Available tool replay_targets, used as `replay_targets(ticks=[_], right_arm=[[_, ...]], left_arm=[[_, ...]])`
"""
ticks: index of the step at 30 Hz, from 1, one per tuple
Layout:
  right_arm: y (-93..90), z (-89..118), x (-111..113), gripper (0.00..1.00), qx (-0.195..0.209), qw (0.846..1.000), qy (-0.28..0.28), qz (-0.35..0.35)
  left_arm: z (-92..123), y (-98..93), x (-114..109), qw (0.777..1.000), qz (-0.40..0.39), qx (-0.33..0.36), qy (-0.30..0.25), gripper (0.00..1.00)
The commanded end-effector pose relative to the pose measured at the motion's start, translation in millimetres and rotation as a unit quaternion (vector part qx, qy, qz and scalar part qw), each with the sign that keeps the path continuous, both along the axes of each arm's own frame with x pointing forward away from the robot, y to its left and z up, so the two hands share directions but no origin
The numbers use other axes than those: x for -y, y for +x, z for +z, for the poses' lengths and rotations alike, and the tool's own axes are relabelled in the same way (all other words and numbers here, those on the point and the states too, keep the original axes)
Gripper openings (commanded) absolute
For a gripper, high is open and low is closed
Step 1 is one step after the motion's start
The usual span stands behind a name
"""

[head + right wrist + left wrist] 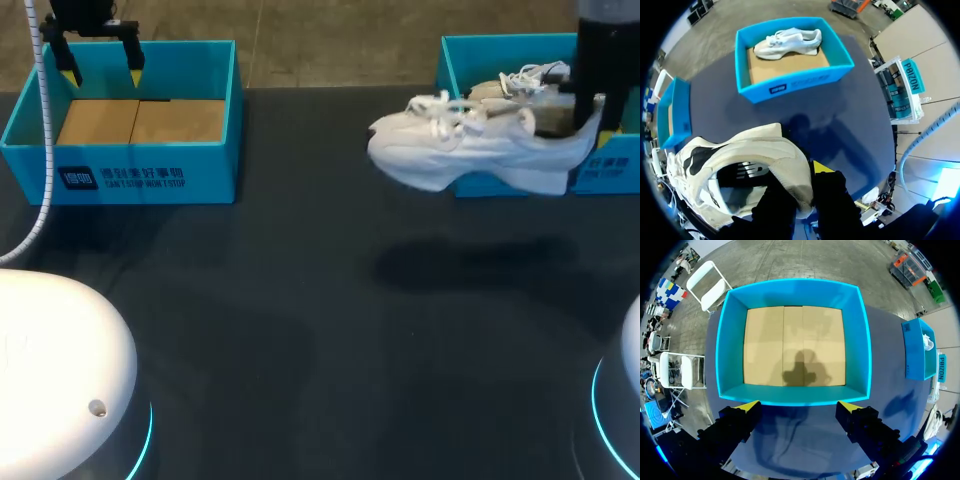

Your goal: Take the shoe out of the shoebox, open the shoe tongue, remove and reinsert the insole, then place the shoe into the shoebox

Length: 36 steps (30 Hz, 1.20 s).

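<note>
You're in a robotics lab, at a two-arm test cell. The dark bench point(300, 330) is laid out like a trial station, with an open blue left shoebox point(150, 175) at one far corner and a matching right shoebox point(490, 55) at the other. At the near corners stand the left arm base point(50, 360) and the right arm base point(630, 350), both rounded and white with a glowing cyan ring at the foot. A white coiled cable point(42, 150) runs up your left arm. Your right hand point(806, 172) holds a white shoe point(470, 150) in the air above the bench.

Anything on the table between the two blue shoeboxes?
Bare table in the head view, from left shoebox to right shoebox; the shoe hangs at the right one.
</note>
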State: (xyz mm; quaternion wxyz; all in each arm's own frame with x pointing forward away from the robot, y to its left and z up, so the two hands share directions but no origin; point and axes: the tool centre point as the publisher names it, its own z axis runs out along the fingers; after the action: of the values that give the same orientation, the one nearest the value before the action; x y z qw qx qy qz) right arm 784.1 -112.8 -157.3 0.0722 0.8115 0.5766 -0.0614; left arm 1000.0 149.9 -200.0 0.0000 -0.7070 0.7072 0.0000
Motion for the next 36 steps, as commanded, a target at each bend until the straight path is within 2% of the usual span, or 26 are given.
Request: replay_targets(ticks=[1,8,11,15,19,20,22,36], right_arm=[[-24.4,-11,-18,0.00,0.021,1.000,-0.009,-0.004],[-50.0,-29,-53,0.00,0.024,0.999,-0.018,-0.012],[-60.5,-43,-72,0.00,0.026,0.999,-0.018,-0.001],[-65.7,-65,-89,0.00,0.010,1.000,-0.022,0.009],[-77.5,-82,-105,0.00,0.015,1.000,-0.023,0.013],[-79.7,-88,-109,0.00,0.014,0.999,-0.041,0.008],[-82.8,-97,-115,0.00,0.005,1.000,-0.029,0.010],[-107.2,-145,-149,0.00,-0.013,0.998,-0.063,-0.016]], left_arm=[[0,0.0,0,1.000,0.000,0.000,0.000,1.00],[0,0.0,0,1.000,0.000,0.000,0.000,1.00],[0,0.0,0,1.000,0.000,0.000,0.000,1.00],[0,0.0,0,1.000,0.000,0.000,0.000,1.00],[0,0.0,0,1.000,0.000,0.000,0.000,1.00],[0,0.0,0,1.000,0.000,0.000,0.000,1.00],[0,0.0,0,1.000,0.000,0.000,0.000,1.00],[0,0.0,0,1.000,0.000,0.000,0.000,1.00]])
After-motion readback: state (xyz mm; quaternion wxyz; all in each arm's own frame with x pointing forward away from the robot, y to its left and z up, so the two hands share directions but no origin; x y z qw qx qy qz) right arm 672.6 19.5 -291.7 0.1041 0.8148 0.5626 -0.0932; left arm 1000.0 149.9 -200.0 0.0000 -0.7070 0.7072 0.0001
